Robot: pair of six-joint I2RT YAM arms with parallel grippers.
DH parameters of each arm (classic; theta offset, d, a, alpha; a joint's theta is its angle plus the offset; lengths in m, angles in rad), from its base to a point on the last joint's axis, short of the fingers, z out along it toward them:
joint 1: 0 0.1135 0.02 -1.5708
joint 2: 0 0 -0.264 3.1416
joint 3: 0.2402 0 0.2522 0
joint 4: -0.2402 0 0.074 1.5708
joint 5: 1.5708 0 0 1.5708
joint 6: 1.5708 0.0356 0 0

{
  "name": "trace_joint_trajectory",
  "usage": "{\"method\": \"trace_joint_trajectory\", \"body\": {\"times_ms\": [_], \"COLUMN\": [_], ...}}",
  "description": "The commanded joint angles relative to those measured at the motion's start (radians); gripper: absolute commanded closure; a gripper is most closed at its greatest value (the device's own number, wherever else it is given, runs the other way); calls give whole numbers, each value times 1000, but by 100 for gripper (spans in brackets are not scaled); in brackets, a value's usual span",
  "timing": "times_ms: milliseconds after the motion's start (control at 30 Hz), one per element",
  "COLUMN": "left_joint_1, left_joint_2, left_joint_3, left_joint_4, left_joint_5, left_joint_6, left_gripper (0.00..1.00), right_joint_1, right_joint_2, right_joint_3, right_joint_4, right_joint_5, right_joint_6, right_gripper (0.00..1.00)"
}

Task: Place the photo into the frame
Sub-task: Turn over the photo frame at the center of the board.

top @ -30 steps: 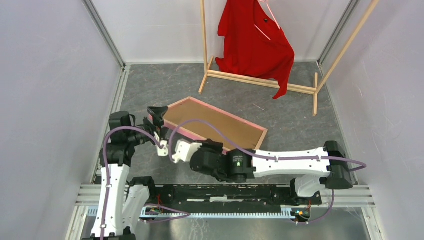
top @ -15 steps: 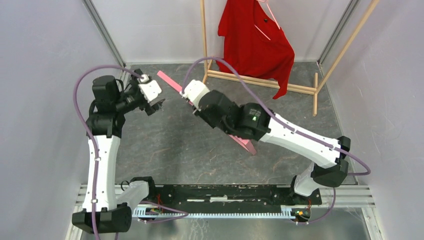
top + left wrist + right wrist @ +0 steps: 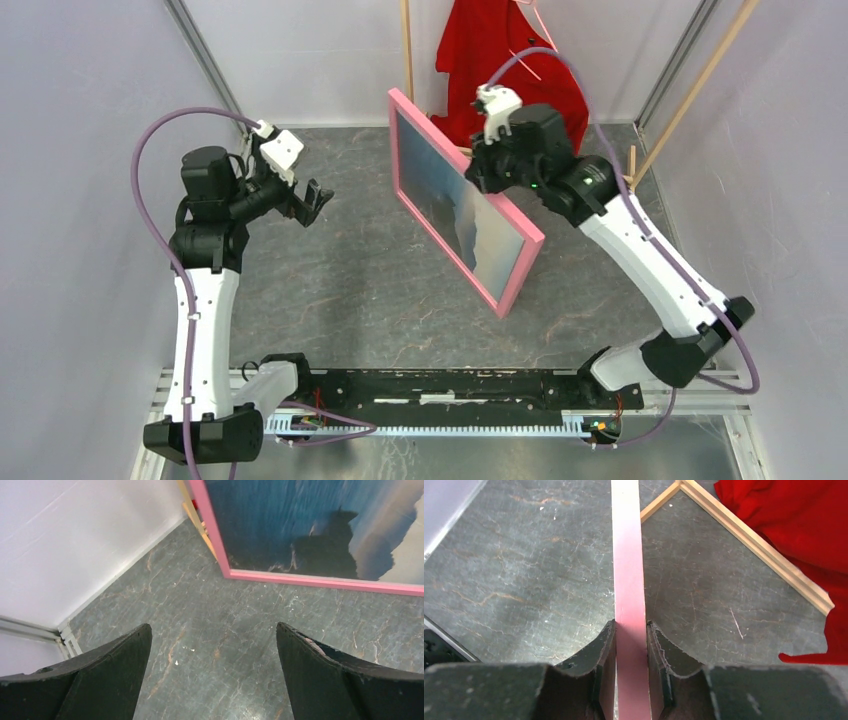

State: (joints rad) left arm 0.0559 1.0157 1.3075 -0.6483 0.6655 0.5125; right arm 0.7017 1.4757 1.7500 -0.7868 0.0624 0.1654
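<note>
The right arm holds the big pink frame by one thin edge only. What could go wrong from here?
1. The right end effector pinches only a thin edge of the frame, so the large frame may swing or slip out.
2. The left end effector is open and apart from it, giving no support.
3. The clothes rack and red shirt are close behind; the frame could hit or snag them.

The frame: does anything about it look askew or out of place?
Yes. The frame is up on edge and tilted, not lying flat, pinched at its upper edge by the right gripper. The photo shows in it, seascape facing the open left gripper.
</note>
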Motion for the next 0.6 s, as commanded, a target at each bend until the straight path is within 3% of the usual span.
{"method": "trace_joint_trajectory", "body": {"times_ms": [0, 233, 567], "left_joint_1": [3, 3, 3], "left_joint_2": [-30, -39, 3], "left_joint_3": [-54, -128, -166], "left_joint_4": [39, 55, 8], "left_joint_5": [-44, -51, -48], "left_joint_6": [-39, -36, -2], "left_gripper": [0, 0, 0], "right_joint_1": [-120, -298, -399], "right_joint_2": [-140, -282, -485], "right_joint_3": [-156, -403, -803], "right_joint_4": [57, 106, 252], "right_joint_5": [-153, -193, -164], "right_joint_6": [92, 126, 285], "right_gripper": [100, 100, 100]}}
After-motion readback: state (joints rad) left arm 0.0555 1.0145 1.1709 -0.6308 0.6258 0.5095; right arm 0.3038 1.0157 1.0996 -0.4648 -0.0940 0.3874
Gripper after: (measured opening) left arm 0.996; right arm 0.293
